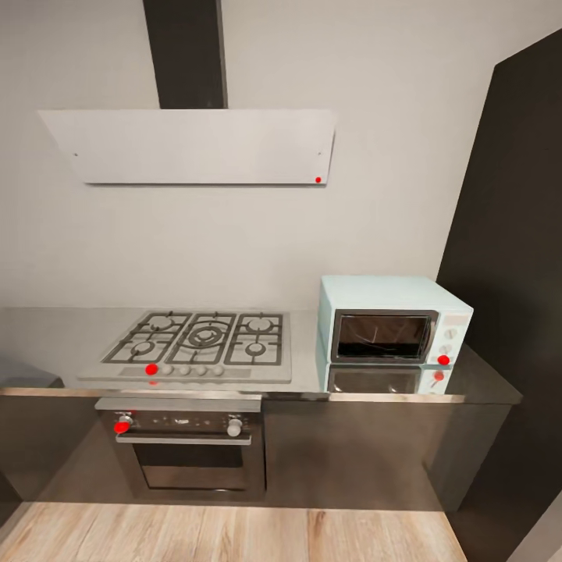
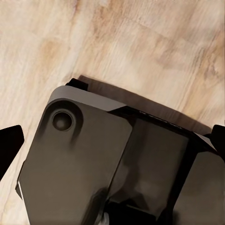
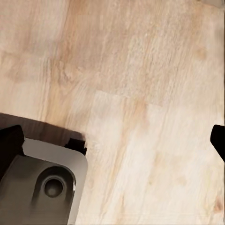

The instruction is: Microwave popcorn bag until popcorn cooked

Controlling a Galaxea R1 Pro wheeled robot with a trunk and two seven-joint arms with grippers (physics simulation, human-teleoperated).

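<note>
Wrist views look down at pale wood-plank floor (image 3: 140, 93). Dark fingertips (image 2: 9, 145) of the left gripper (image 2: 112, 145) sit at opposite edges of its frame, spread wide, nothing between them but the robot's own grey base (image 2: 79, 159). Right gripper (image 3: 117, 140): same, tips far apart, empty, floor beneath.

Head view, nearest first: floor strip, then dark cabinets with a built-in oven (image 1: 187, 445). Above, grey glossy countertop (image 1: 47, 336) carrying a gas hob (image 1: 199, 343). To the hob's right, standing on the slab, the mint-blue microwave (image 1: 390, 320), door closed. Farther back, white wall and range hood (image 1: 191, 144).

No popcorn bag visible on this stretch of counter.

Judgement: task at its start. Nothing picked up, microwave unopened. All left: find bag, grasp, open door, load, close, heat.
</note>
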